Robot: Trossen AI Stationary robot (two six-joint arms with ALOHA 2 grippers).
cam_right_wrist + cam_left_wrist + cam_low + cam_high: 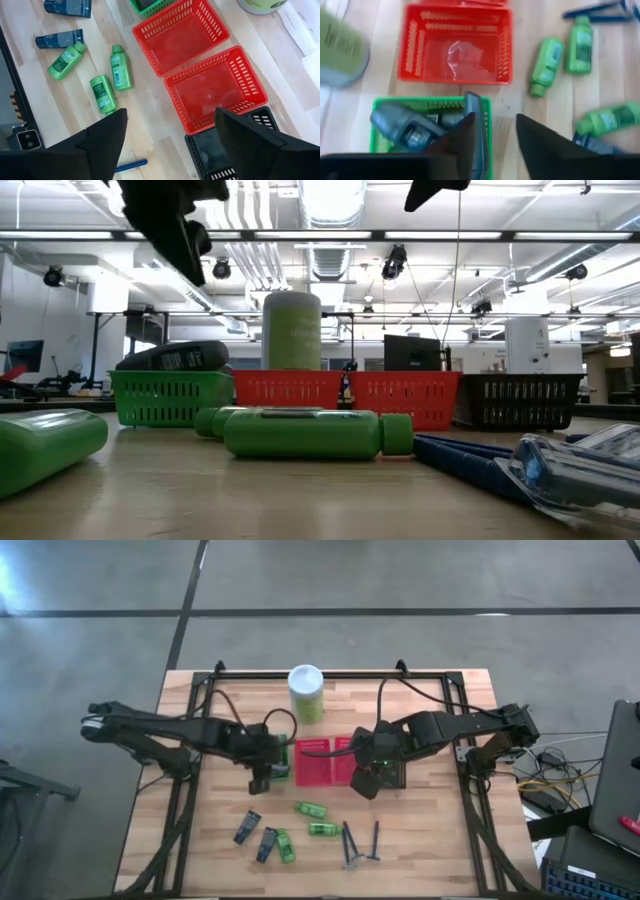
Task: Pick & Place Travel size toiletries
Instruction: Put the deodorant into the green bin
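The left gripper (258,781) was held above the green basket (487,107), its fingers parted with nothing between them. The right gripper (167,135) was spread wide and empty over the red baskets (197,55) and the black basket (200,155).

A dark grey tube (402,127) was seen lying slantwise inside the green basket. Two more dark tubes (248,826) were laid on the table nearer the front edge, angled toward it. Three green bottles (312,810) were left on their sides close by; two were set side by side with long axes almost parallel. The thin dark sticks (376,840) were placed beside them, pointing roughly toward the baskets.
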